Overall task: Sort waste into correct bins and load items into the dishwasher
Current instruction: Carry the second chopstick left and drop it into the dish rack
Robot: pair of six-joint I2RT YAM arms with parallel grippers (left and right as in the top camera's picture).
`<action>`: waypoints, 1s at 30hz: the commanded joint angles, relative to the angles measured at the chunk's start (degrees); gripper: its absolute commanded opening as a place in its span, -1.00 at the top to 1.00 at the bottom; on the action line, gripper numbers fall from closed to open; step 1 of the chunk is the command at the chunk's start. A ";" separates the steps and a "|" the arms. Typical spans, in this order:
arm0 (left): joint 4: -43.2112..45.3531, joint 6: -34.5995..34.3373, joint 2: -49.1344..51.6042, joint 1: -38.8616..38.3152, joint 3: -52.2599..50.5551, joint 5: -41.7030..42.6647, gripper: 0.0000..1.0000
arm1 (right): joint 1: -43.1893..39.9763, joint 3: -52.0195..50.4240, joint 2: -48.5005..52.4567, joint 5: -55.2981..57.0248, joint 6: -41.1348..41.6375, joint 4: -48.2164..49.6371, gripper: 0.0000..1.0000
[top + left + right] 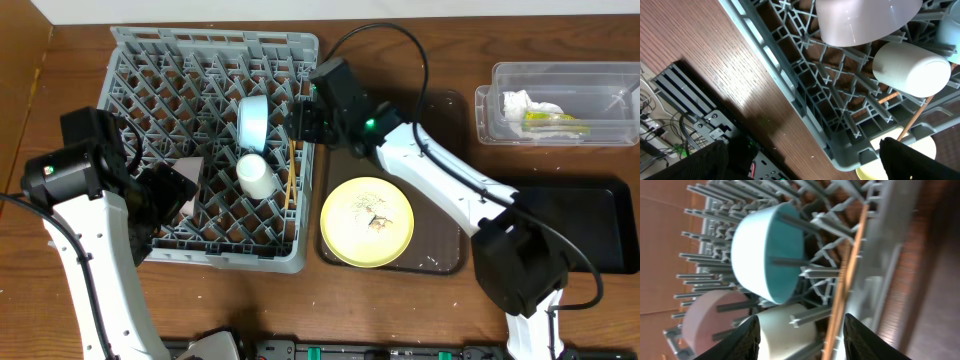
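The grey dish rack (140, 80) holds the light blue bowl (252, 120), the cream cup (255, 175), the pink saucer (192, 172) and the wooden chopsticks (291, 178). The yellow plate (367, 222) with crumbs (378, 222) lies on the brown serving tray. My left gripper (168, 195) is open and empty over the rack's front left; its view shows saucer (865, 20), cup (910, 67) and my left gripper (805, 160). My right gripper (303, 120) is open at the rack's right edge; my right gripper (802, 340) faces bowl (770, 252), cup (785, 330) and chopsticks (850, 270).
The clear tub (500, 105) at the back right holds the white napkin (525, 103) and the green-and-yellow wrapper (550, 120). The black tray (600, 230) lies at the right. The brown serving tray (440, 250) sits beside the rack.
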 commanded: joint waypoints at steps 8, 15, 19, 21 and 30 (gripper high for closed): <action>-0.33 0.59 -0.09 0.24 0.04 -0.94 -0.96 | -1.66 0.81 -10.32 0.98 -7.63 -9.62 0.07; -0.33 0.59 -0.09 0.24 0.04 -0.94 -0.96 | 2.56 0.63 -8.66 2.49 -7.65 -11.65 0.79; -0.31 0.59 -0.09 0.24 0.04 -0.94 -0.96 | 5.33 0.63 -7.28 12.39 -7.61 -15.23 0.81; -0.31 0.59 -0.09 0.24 0.04 -0.94 -0.96 | 5.97 0.63 -7.28 15.58 -7.61 -16.96 0.71; -0.33 0.59 -0.09 0.24 0.04 -0.94 -0.96 | 3.93 0.66 -7.85 17.70 -10.97 -34.40 0.08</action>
